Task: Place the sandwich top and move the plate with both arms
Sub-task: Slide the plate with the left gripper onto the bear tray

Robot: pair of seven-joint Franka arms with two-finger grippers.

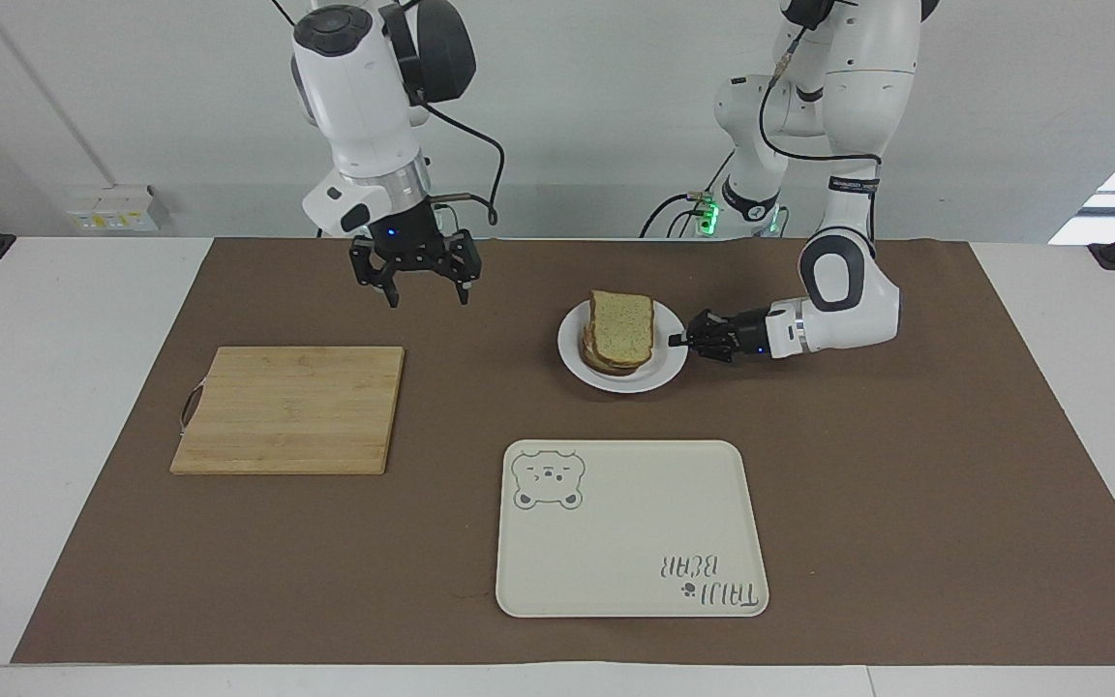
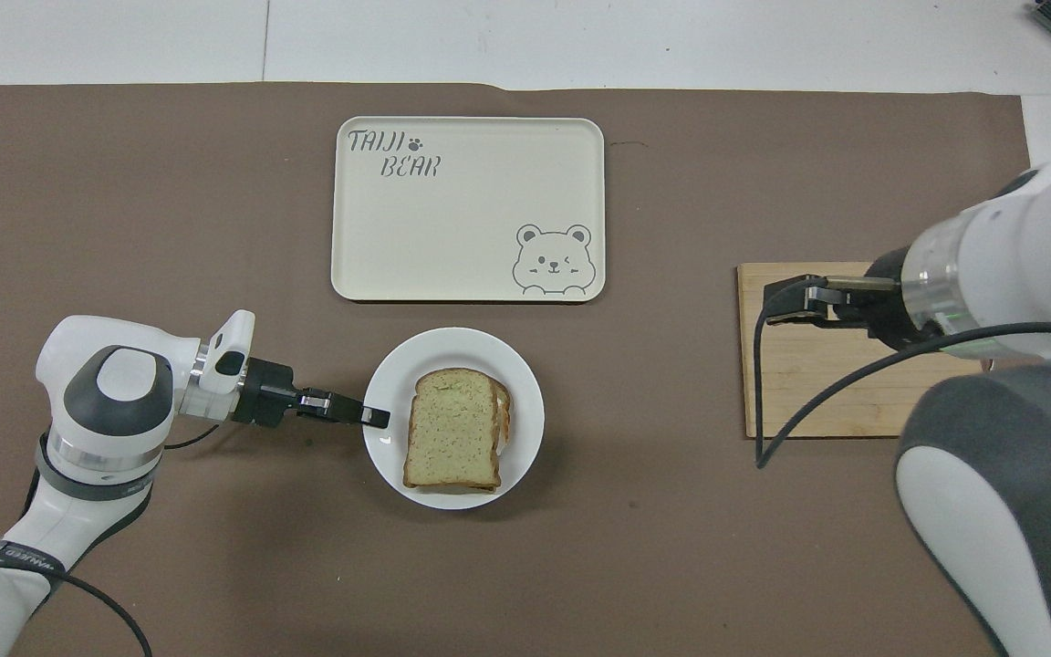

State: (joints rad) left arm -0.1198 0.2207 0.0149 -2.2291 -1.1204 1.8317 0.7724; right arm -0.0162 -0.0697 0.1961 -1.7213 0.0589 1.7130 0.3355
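Bare mat (image 1: 441, 387) btwn board (image 1: 288, 409) & plate (image 1: 572, 363); tray (image 1: 630, 528) adjacent.

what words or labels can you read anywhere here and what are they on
"TAIJI BEAR", with a small paw print after the first word: printed on the cream tray, in one corner; a bear face is drawn in the corner diagonally across.
Small dark lettering on the band of the left arm: too small to read.
No text on the plate, bread or wooden board.

Speckled tan sandwich top (image 1: 622, 324) with brown crust, lying flat on the stacked sandwich, small round white plate (image 1: 577, 367) beneath it just above the brown mat, nearer to the robots than the cream tray, its rim pinched by the left gripper (image 1: 681, 340)
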